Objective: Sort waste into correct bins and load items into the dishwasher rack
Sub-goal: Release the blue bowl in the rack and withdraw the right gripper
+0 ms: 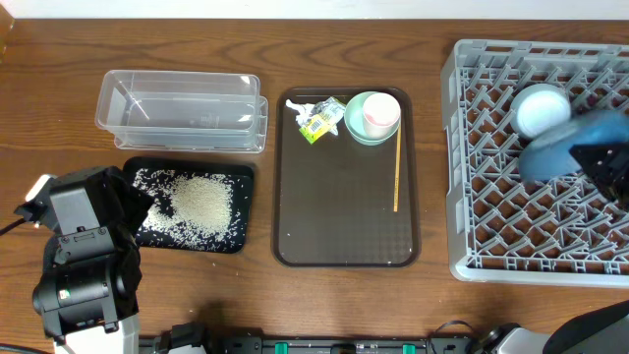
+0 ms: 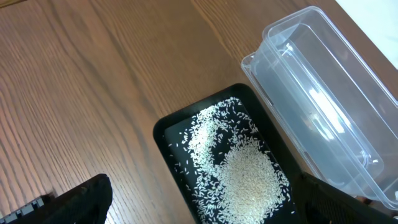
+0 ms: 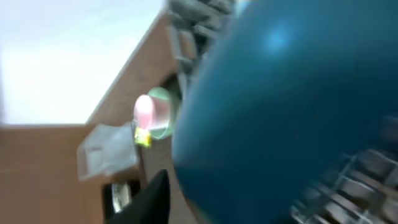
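Note:
The rice [image 1: 201, 202] lies heaped in the black tray [image 1: 246, 175]; the left wrist view shows the rice [image 2: 249, 177] and the tray [image 2: 163, 132] too. The clear tub [image 1: 182, 108] stands behind it, empty. My left gripper [image 2: 205, 210] is open and empty above the tray's near end. The wrapper [image 1: 319, 120], the green cup [image 1: 373, 116] and the wooden stick [image 1: 397, 172] are on the brown serving tray [image 1: 344, 251]. The light-blue bowl [image 1: 542, 108] sits upside down in the rack [image 1: 491, 157]. My right gripper [image 1: 601, 157] is shut on the blurred dark-blue dish [image 1: 560, 152] over the rack; the dish [image 3: 286, 106] fills the right wrist view.
The left arm's body [image 1: 84, 256] is at the table's front left corner. The rack takes up the right side of the table. The cup [image 3: 152, 115] and the tub [image 3: 106, 149] show far off in the right wrist view.

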`<state>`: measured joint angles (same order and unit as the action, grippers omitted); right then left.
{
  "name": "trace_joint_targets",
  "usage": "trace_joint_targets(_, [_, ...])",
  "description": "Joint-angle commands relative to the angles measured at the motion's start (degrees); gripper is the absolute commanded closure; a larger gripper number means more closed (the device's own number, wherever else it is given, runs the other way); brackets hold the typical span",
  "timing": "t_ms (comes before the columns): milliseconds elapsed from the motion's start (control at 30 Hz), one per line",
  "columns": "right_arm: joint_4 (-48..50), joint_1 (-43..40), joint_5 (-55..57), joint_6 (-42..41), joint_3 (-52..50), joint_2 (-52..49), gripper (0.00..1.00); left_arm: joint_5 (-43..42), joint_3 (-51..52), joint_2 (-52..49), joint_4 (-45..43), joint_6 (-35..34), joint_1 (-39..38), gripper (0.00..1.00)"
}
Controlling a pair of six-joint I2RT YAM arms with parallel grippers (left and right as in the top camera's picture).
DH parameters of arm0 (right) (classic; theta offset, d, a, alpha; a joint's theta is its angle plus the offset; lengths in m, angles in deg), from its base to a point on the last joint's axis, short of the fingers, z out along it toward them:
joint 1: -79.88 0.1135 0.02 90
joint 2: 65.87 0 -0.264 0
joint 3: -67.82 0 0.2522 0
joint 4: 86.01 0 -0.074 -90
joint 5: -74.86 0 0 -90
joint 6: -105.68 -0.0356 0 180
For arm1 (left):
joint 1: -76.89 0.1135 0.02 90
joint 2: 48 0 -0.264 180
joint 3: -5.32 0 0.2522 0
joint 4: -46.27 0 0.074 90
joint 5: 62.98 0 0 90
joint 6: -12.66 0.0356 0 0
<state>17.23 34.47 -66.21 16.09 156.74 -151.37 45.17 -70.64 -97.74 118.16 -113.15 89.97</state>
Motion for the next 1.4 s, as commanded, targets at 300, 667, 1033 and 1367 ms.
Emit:
trace_joint_targets(300, [-1.29,-2.21,12.26,-6.64,-0.15,8.22,0.49,0.39,-0.72,0.00,0.13,-0.09,0.24,0.06])
trace_joint_targets(667, [8.50,-0.66,12.33,-11.19,-0.22,18.03,0.91,0.39,-0.72,0.00,0.13,-0.07,0.24,0.06])
trace_joint_targets(1033, [18.36,10.19,26.27,-16.20,-0.26,7.26,0.98,0.39,-0.72,0.00,0.13,-0.09,0.24,0.06])
trace_joint_targets(1367, [7.52,11.72,22.08,-11.02,-0.26,8.31,0.89,0.39,-0.72,0.00,0.13,-0.09,0.24,0.06])
